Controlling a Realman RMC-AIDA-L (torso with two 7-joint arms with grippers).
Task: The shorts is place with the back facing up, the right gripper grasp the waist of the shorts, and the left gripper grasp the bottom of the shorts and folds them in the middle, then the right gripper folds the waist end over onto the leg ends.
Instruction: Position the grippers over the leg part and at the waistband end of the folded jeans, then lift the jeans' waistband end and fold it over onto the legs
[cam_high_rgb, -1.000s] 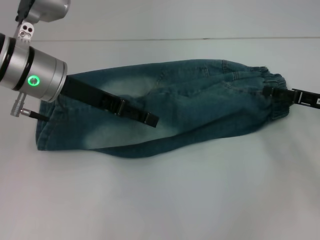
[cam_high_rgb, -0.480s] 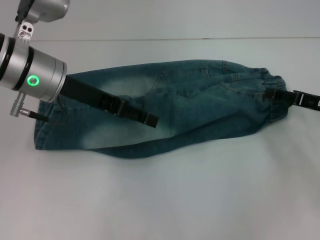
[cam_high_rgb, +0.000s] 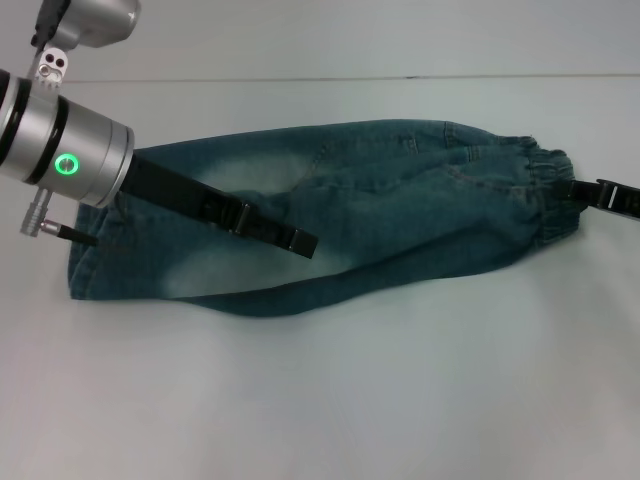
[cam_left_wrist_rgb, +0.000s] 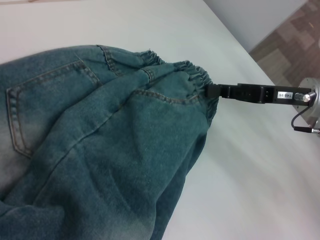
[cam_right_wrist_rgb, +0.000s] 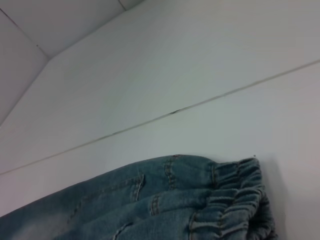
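On the white table (cam_high_rgb: 330, 400) we see the shorts (cam_high_rgb: 330, 225) already folded lengthwise, the left hand (cam_high_rgb: 300, 240) resting mid-fabric with its grip not discernible. We judge the waist-over-legs fold next, requiring a regrasp, since the right hand (cam_high_rgb: 585, 188), fingers indiscernible, has slid back off the elastic waist (cam_left_wrist_rgb: 185, 82) it overlapped a second ago.
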